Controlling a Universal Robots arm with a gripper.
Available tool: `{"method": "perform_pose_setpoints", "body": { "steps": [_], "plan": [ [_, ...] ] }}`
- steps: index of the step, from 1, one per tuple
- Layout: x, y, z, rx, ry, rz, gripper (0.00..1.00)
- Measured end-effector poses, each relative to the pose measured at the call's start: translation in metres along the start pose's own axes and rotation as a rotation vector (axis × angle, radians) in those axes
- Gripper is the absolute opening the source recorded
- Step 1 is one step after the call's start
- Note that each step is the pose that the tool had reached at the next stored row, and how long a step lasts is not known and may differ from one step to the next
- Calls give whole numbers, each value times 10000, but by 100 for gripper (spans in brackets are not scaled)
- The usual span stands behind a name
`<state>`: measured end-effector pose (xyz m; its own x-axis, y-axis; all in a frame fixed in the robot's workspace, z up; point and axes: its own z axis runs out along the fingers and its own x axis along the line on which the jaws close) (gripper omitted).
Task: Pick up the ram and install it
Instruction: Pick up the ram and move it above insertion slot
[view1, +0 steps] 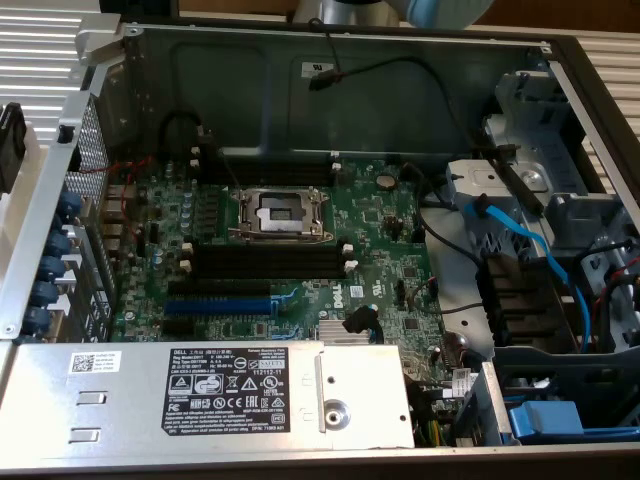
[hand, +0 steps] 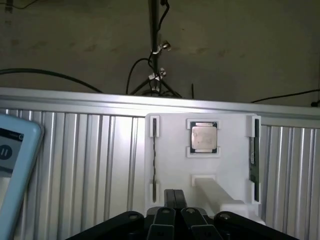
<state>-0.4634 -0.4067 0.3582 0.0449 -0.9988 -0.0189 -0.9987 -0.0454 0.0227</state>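
On white holder (hand: 227, 150), ram (hand: 253, 161) standing edge-on, thin dark-green stick

Ribbed metal table (hand: 85, 160) carries a white holder (hand: 175, 150) and computer case (view1: 250, 90).

One open computer case (view1: 350, 70) with one motherboard (view1: 380, 230), one processor socket (view1: 278, 213), four black memory slots (view1: 265, 262), one blue expansion slot (view1: 215, 305), one coin battery (view1: 383, 181), one silver heatsink (view1: 350, 335) and one power supply (view1: 200, 395); one white holder (hand: 225, 150) with two ram sticks (hand: 254, 160) and one processor chip (hand: 204, 137)
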Motion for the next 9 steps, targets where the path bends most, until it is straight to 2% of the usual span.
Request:
{"method": "perform_pose_setpoints", "body": {
  "steps": [9],
  "plan": [
    [56,-24,162,-6,-1,1,10]
  ]
}}
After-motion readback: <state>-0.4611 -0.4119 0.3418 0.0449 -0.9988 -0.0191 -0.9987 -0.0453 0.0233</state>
